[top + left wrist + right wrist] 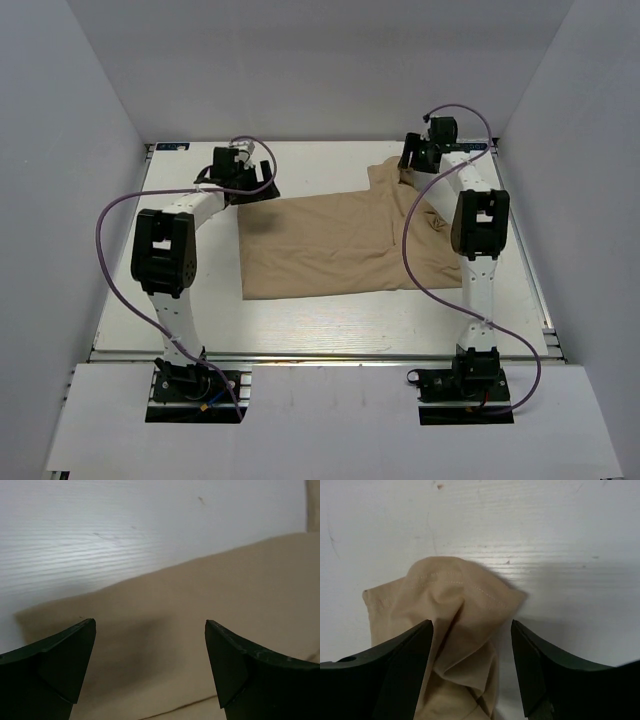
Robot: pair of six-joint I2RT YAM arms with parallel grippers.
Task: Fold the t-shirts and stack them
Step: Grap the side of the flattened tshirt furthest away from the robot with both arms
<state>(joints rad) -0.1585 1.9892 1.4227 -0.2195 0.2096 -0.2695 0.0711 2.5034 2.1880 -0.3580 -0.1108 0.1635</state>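
Top external view: one tan t-shirt (335,245) is seen lying flat on the white table (330,325), about its centre, with a sleeve (395,180) bunched at the garment's 1 o'clock corner. The left gripper (255,187) is positioned over the t-shirt's 10 o'clock corner. In the left wrist view its jaws are seen wide apart, with nothing between them and smooth fabric beneath. The right gripper (412,160) is positioned at the sleeve. In the right wrist view its jaws are seen apart, the crumpled sleeve lying between them unclamped, with bare table visible beside one finger.
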